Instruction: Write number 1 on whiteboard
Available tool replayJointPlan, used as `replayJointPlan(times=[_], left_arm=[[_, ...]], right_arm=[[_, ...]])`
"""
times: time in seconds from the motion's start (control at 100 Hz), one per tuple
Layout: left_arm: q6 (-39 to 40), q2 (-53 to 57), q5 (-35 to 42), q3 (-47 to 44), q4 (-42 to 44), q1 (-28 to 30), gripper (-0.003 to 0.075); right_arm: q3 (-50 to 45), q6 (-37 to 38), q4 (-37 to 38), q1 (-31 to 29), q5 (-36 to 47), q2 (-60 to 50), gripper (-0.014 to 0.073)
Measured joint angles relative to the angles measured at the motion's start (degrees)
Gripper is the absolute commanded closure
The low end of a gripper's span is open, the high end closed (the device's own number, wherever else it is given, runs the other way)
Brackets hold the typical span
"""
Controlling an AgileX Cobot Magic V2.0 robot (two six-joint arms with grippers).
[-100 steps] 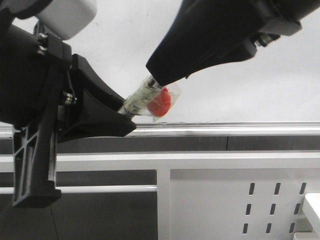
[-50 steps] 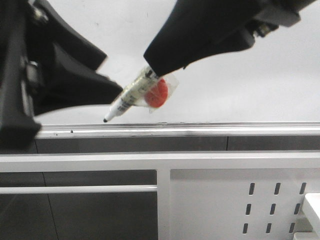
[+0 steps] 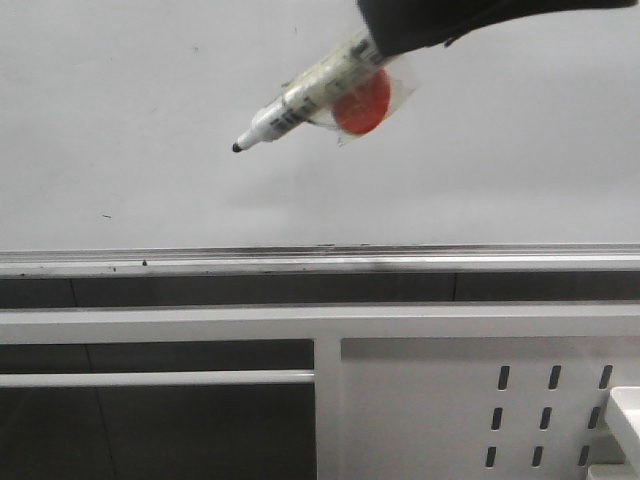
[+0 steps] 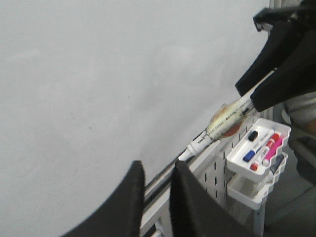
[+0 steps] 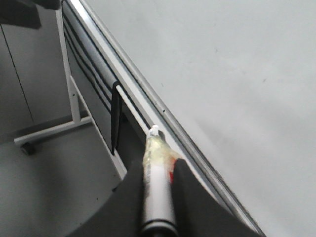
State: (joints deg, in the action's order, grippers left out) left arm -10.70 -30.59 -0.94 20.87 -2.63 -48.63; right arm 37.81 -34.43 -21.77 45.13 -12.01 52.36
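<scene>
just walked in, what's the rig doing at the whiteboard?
The right gripper has its jaws shut on a marker, cap off, tip pointed toward the whiteboard. No stroke shows on the board, only tiny specks, so the number 1 is not yet written. Whether the tip touches the surface cannot be told. The left gripper holds nothing, its jaws nearly closed, raised well above the tray rail. A small bin of spare markers hangs on the frame.

A: Front cam sits low and close, staring straight at the whiteboard (image 3: 150, 110) and its tray rail (image 3: 320, 262).

B: Yep, and both wrist cams look along their own fingers, slanting across that same board. All three catch the marker (image 3: 310, 92) too.
</scene>
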Motion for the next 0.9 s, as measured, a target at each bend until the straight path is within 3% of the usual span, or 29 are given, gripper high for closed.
replayJointPlan(times=[0.3,0.59,0.77,0.9], left_arm=[[0.0,7.8,4.5,-4.0,-6.0,2.0,0.0740],[0.1,7.8,10.6,-6.4,-11.7,13.5,0.0740],[0.1,7.8,10.1,-6.5,-14.2,20.8,0.0740],[0.1,7.8,8.7,-6.5,-14.5,22.9,0.0740]], right_arm=[[-5.5,0.1,-5.0,-2.7,3.7,-6.6,0.0659],[-5.7,0.1,-5.7,-8.5,6.6,-7.0,0.0660],[-5.2,0.1,-5.8,-8.6,7.5,-6.9,0.0660],[-3.8,0.1,-5.6,-8.7,8.5,-5.9,0.0660]])
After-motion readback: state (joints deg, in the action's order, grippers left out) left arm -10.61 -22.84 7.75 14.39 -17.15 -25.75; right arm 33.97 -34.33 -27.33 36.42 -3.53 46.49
